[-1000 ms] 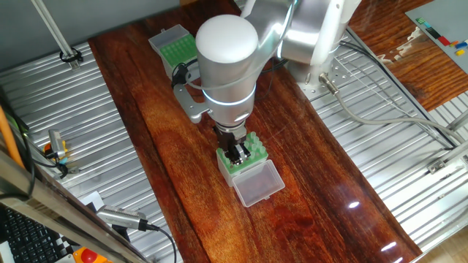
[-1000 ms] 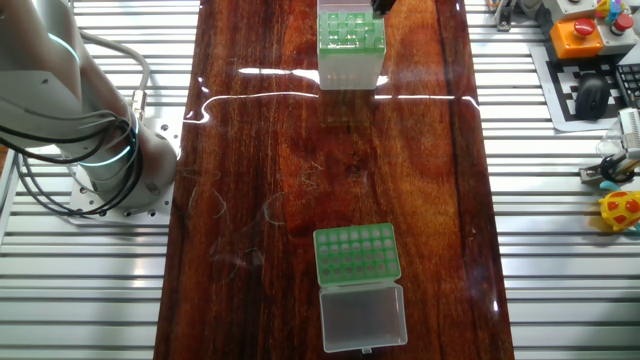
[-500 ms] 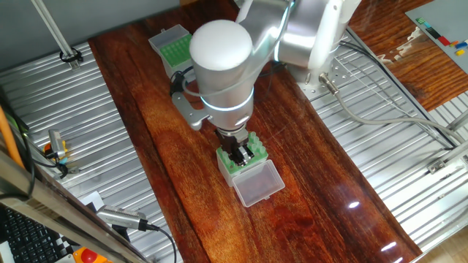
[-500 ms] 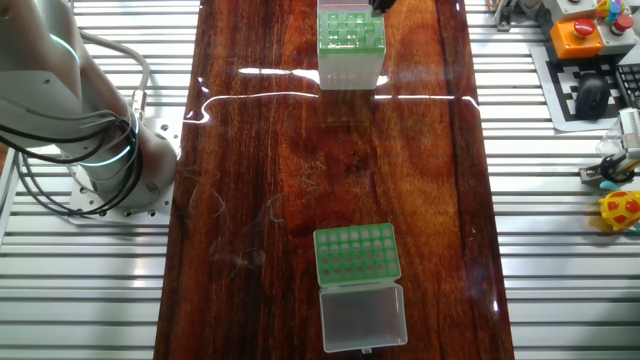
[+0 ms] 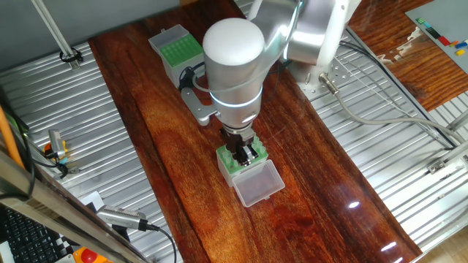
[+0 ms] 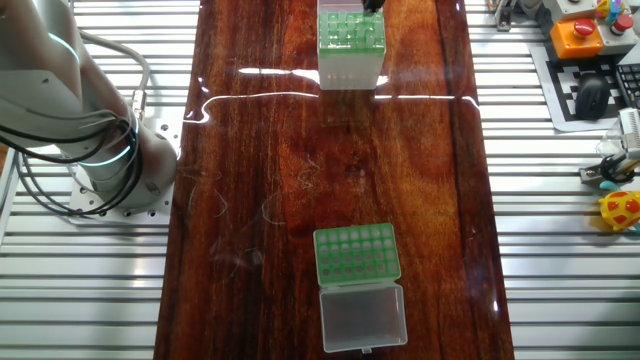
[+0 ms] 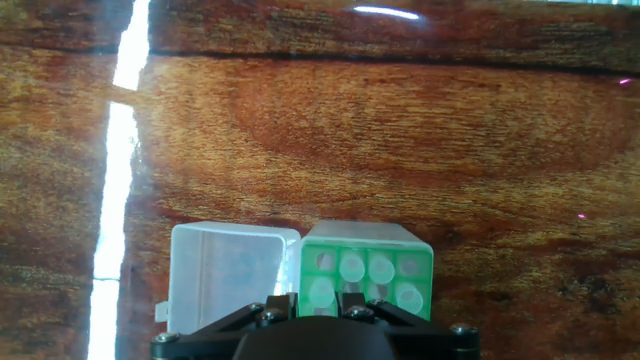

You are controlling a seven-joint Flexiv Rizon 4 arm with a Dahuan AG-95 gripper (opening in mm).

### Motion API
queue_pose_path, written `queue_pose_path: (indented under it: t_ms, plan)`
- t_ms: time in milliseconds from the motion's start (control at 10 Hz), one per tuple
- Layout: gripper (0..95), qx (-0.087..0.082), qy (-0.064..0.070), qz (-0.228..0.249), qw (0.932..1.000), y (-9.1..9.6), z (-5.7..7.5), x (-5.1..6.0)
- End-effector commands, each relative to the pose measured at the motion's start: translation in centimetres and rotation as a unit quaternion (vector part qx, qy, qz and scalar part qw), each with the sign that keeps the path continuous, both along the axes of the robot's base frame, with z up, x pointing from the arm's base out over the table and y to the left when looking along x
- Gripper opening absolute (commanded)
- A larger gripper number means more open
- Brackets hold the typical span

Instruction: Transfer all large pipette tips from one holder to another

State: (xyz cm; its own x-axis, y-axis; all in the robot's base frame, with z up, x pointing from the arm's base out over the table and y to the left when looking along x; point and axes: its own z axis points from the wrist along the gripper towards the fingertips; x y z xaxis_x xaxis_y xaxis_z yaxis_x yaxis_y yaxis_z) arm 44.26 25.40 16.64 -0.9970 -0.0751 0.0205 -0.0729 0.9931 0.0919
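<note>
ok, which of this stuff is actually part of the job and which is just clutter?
Job: tool, pipette tips, green rack, taller box.
Lying about: orange button box, yellow toy.

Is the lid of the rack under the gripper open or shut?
Open. The clear lid lies flipped back beside the green rack, whose holes and tips are uncovered.

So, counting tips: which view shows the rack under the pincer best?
Hand view: the rack shows holes and tips from above. In one fixed view the pincer covers part; in the other it's small at the top edge.
</note>
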Motion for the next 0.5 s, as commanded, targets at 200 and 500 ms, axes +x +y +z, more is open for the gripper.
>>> queue_pose_path:
  t_ms: [200, 500]
  plan:
    - [19.0, 0.001, -0.002, -0.005, 1.0, -0.07, -0.34, 0.1]
    - [19.0, 0.002, -0.002, -0.004, 1.0, -0.16, -0.71, 0.19]
